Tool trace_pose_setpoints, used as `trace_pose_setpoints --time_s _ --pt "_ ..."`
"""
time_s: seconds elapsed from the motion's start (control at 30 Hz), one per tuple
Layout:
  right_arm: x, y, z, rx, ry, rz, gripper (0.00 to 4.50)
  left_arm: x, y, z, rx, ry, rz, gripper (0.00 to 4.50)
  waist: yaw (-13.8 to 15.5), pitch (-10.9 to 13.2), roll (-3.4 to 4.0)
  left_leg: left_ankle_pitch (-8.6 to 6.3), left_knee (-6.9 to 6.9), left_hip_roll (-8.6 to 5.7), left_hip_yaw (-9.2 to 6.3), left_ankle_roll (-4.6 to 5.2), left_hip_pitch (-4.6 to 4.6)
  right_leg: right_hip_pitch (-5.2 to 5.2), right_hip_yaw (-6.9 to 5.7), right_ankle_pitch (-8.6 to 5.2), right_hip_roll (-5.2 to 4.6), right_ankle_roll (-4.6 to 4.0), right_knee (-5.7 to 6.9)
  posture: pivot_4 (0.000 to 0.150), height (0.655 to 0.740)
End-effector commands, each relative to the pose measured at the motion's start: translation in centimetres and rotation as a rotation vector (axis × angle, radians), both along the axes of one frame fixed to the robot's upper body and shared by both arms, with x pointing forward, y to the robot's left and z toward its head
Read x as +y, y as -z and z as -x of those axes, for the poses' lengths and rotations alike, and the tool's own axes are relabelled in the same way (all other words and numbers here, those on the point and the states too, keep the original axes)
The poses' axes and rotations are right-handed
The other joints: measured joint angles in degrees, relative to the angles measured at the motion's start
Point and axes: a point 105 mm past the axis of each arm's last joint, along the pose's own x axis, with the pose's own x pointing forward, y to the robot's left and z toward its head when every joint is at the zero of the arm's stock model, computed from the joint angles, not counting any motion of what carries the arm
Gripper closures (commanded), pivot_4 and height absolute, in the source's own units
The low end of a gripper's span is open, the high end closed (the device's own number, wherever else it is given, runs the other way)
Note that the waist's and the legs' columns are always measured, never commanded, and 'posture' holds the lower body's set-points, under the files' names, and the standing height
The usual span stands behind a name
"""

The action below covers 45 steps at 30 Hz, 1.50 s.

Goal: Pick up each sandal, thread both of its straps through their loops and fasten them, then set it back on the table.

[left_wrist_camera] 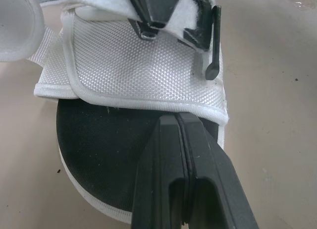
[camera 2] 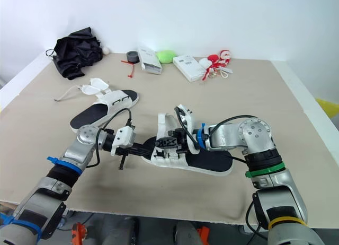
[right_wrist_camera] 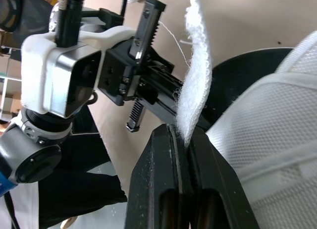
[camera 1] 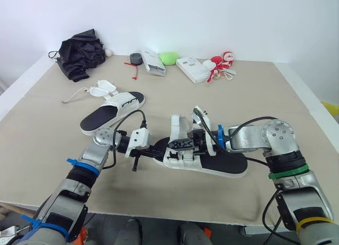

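Near sandal [camera 1: 222, 163] lies flat on the table [camera 1: 265, 96], long axis running across the robot's front, rounded end toward the left arm, open footbed toward the right arm. Right gripper [right_wrist_camera: 181, 135] reaches in over the sandal's middle, fingers clenched on a white strap [right_wrist_camera: 198, 75] that stands up from the sandal. Left gripper [left_wrist_camera: 178, 122] sits at the sandal's rounded end, fingers pressed together with nothing between them, tips just over the black footbed below the front band; contact unclear. Far sandal [camera 1: 114, 111] is beyond the near sandal's rounded end, well apart, straps loose. The right arm looks to own the threading; the strap has to cross the sandal's width; can't make out the loop.
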Motion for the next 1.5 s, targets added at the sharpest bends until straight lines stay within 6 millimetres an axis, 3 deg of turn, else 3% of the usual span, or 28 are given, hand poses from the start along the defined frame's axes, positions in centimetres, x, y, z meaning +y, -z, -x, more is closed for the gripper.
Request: trace_pose_setpoints --time_s 0.03,0.17,0.4,0.93,1.07,1.3,1.5 --pt "0.0 -0.1 0.2 0.011 0.007 -0.022 4.41 1.0 4.0 1.1 0.122 -0.014 -0.136 4.50 0.0 0.0 0.08 -0.01 -0.02 -0.02 0.03 0.02 0.00 -0.01 0.04 -0.01 0.00 0.00 0.00 0.150 0.7380" --pt "0.0 -0.6 -0.2 0.021 0.021 -0.047 4.41 0.9 3.9 1.0 0.119 -0.011 -0.138 4.50 0.0 0.0 0.09 -0.02 -0.02 -0.01 0.01 0.04 0.01 -0.01 0.01 -0.02 0.01 0.00 0.00 0.150 0.7380" --pt "0.7 2.3 1.5 0.110 0.006 0.013 4.41 1.1 4.0 1.1 0.125 -0.014 -0.138 4.50 0.0 0.0 0.09 -0.04 -0.04 0.00 0.00 0.07 0.01 0.00 0.00 -0.05 0.01 -0.03 0.00 0.150 0.7380" --pt "0.1 5.4 0.4 0.149 0.059 0.178 4.41 1.2 4.0 1.3 0.128 -0.015 -0.138 4.50 -0.5 -0.2 0.19 -0.10 -0.11 0.04 0.01 0.16 0.13 0.05 0.00 -0.16 0.05 -0.20 0.00 0.150 0.7380" --pt "0.8 3.8 1.7 0.134 -0.045 0.084 4.41 1.3 4.0 1.3 0.131 -0.017 -0.140 4.50 -0.5 -0.3 0.19 -0.11 -0.14 0.04 -0.01 0.18 0.13 0.06 -0.04 -0.18 0.05 -0.18 -0.01 0.150 0.7380" --pt "1.4 1.9 2.0 0.143 -0.088 -0.063 4.41 1.1 3.9 1.2 0.129 -0.015 -0.141 4.50 -0.4 -0.3 0.19 -0.30 -0.15 -0.02 0.00 0.49 0.08 0.06 -0.05 -0.25 0.02 -0.08 -0.02 0.150 0.7380" --pt "1.2 1.8 2.1 0.160 -0.087 -0.098 4.41 1.2 3.9 1.3 0.131 -0.013 -0.144 4.50 -0.4 -0.2 0.19 -0.33 -0.15 -0.02 -0.01 0.54 0.07 0.05 -0.05 -0.31 0.02 -0.02 -0.03 0.150 0.7380"
